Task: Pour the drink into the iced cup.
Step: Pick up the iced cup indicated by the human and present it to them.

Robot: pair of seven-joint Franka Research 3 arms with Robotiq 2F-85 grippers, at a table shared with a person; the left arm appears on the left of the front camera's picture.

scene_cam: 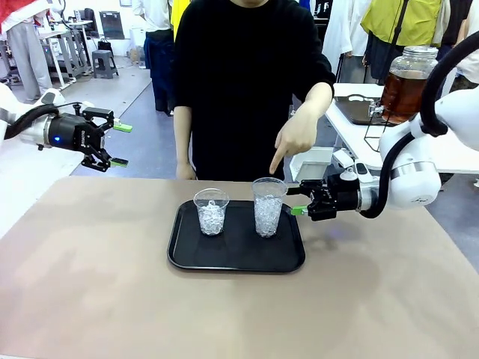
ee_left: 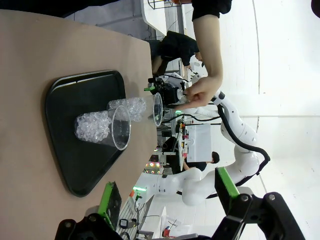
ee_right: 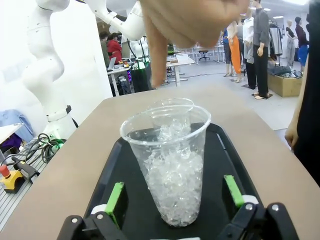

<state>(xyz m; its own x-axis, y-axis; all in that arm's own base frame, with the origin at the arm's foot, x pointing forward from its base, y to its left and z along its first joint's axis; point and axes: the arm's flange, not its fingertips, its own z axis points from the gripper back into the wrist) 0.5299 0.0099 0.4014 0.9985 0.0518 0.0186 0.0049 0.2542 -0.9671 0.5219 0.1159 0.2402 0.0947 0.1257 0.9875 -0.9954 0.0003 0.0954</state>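
Note:
Two clear iced cups stand on a black tray (scene_cam: pixel 182 250): a shorter one (scene_cam: pixel 211 212) on the left and a taller one (scene_cam: pixel 268 208) on the right. A person's hand (scene_cam: pixel 290 140) points a finger down at the taller cup. My right gripper (scene_cam: pixel 298 200) is open just right of that cup, level with it and apart from it. In the right wrist view the taller cup (ee_right: pixel 172 165) stands just ahead of my open gripper (ee_right: pixel 174 192). My left gripper (scene_cam: pixel 114 145) hangs open and holds nothing, in the air at the far left. The amber drink (scene_cam: pixel 405 88) sits in a big glass jar at the back right.
The jar stands on a white side table (scene_cam: pixel 456 157) behind my right arm. The person in black stands at the table's far edge behind the tray. In the left wrist view the tray (ee_left: pixel 65 150) and both cups lie beyond my open left gripper (ee_left: pixel 167 192).

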